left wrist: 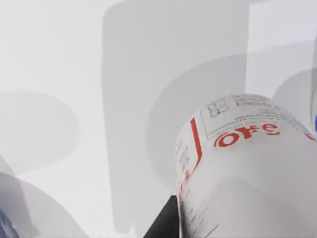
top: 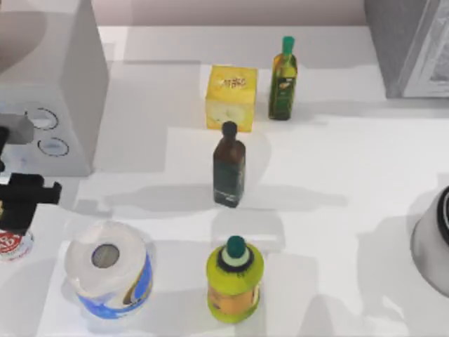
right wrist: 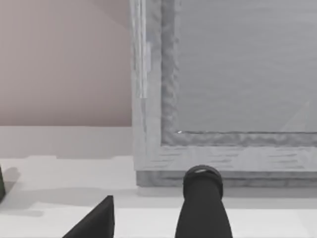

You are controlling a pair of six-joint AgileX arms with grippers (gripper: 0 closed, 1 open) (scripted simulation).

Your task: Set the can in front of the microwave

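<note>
Top view: left gripper [top: 17, 210] pinching the can [top: 14, 244] near the microwave [top: 49, 84]

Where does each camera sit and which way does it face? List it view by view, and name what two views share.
Top view: above the table, looking down; left gripper over the can by the microwave.
Left wrist view: on the left arm, close on the can, a dark finger beside it.
Right wrist view: on the right arm, facing the darker grey appliance; right gripper low.
Shared: the can, top and left wrist views.
</note>
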